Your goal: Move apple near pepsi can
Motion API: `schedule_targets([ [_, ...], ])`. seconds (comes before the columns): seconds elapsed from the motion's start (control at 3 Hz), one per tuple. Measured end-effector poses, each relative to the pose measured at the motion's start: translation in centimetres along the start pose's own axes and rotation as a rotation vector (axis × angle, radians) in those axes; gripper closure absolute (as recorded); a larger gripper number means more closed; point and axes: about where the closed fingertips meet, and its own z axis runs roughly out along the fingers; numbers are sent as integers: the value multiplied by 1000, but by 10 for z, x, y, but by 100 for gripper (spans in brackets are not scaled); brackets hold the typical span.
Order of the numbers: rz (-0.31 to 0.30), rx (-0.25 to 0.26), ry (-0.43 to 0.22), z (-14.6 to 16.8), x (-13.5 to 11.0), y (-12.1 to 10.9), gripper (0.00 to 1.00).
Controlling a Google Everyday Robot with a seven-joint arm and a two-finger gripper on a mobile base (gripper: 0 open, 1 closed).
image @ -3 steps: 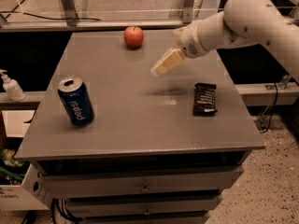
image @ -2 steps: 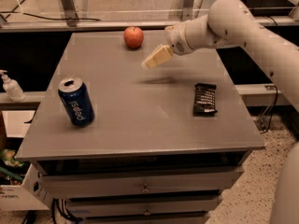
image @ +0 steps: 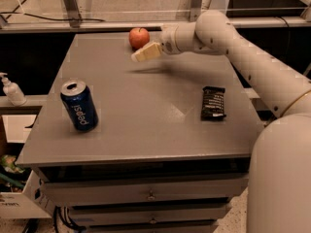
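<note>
Camera view.

- Counter (image: 146,110): a flat grey rectangular top, being shown from its front edge, with grey drawers (image: 150,194) being seen beneath it.
- Small round red-orange apple (image: 139,37): being shown at the far edge of the counter, a little left of the middle, stem dimple up. It is being kept well apart from the can.
- Dark blue aluminium pepsi can with silver top (image: 79,106): being shown standing on its base at the front left of the counter, white lettering turned to the camera.
- Cream-coloured end effector (image: 146,53): being held above the counter just beside the apple, on the apple's right and nearer side, at the tip of a white jointed arm (image: 243,52) being reached in from the right. Contact with the apple cannot be told. Whether it is released or clenched cannot be told.
- Flat black snack bar wrapper (image: 214,103): being shown lying on the right part of the counter.
- White pump bottle (image: 12,90): being shown on a ledge left of the counter.
</note>
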Motion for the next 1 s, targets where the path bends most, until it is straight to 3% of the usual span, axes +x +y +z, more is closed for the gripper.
schedule_targets([
  [0.33, 75, 30, -79, 28, -10, -9, 0],
  [1.0, 160, 72, -157, 72, -19, -30, 0],
])
